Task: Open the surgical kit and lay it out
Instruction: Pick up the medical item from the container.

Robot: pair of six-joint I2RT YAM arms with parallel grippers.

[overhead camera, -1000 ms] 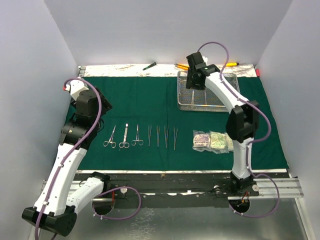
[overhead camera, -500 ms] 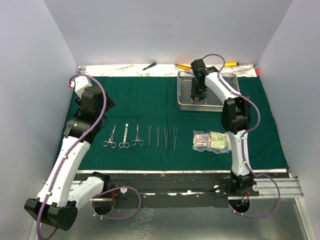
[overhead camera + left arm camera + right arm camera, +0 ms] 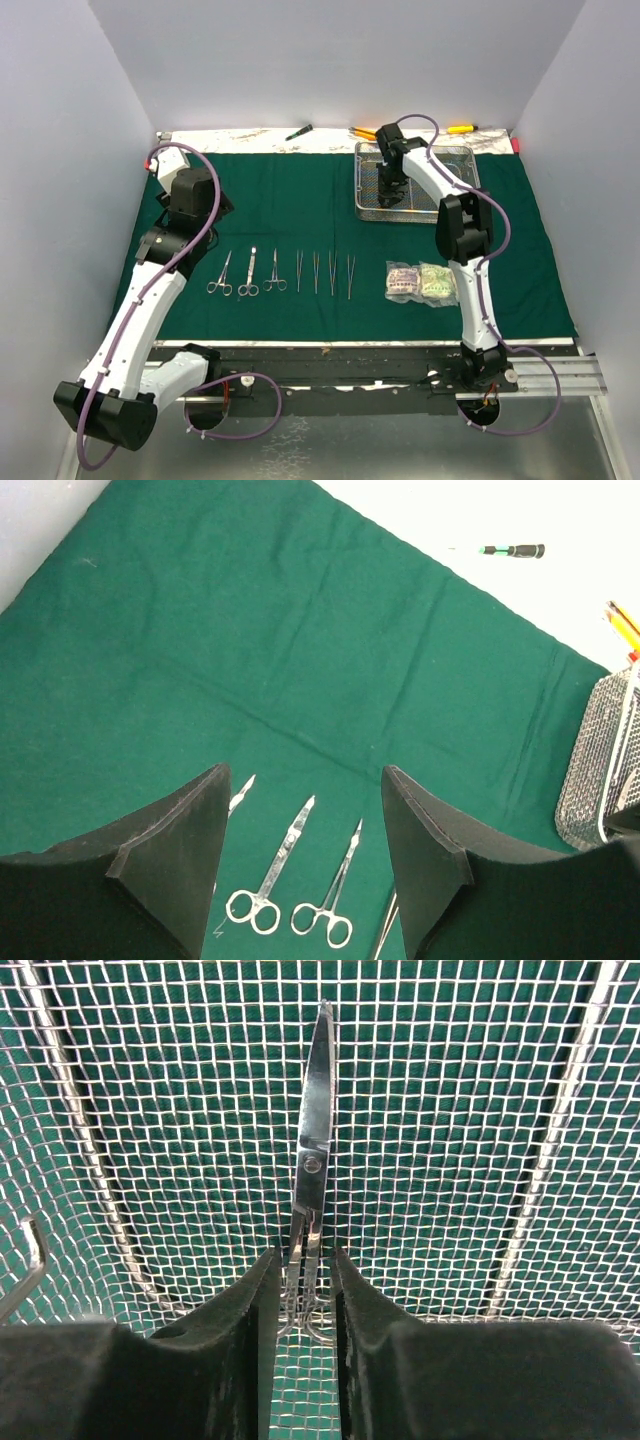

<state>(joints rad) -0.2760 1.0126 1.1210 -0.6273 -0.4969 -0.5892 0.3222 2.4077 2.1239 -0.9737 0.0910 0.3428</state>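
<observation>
In the right wrist view, steel scissors (image 3: 312, 1160) lie flat on the tray (image 3: 450, 1110), a silver wire mesh of small squares with thicker rods under it and green showing through. Their long axis runs straight up the frame: slim pointed blades toward the top edge, pivot screw at mid-frame, shanks and rings at the bottom. The right claw (image 3: 305, 1260) straddles the shanks, its black fingers (image 3: 250, 1340) drawn close on either side. Slivers of mesh seem to show between pads and steel, and I cannot tell whether it already pinches

In the top view the tray is a shallow rectangle at upper right on the cloth (image 3: 300, 200), which is dark green, matte, faintly creased and spread wide. Below centre lies a row of three clamps (image 3: 248, 273), ring handles toward the bottom edge and tips toward the top, then four thin tweezers (image 3: 316, 272). All have their long axes up-down. Right of them, clear packets (image 3: 405, 282) lie side by side

The left claw (image 3: 303, 785) hangs above the clamps at the left of the frame, broad black fingers wide apart with nothing between them
</observation>
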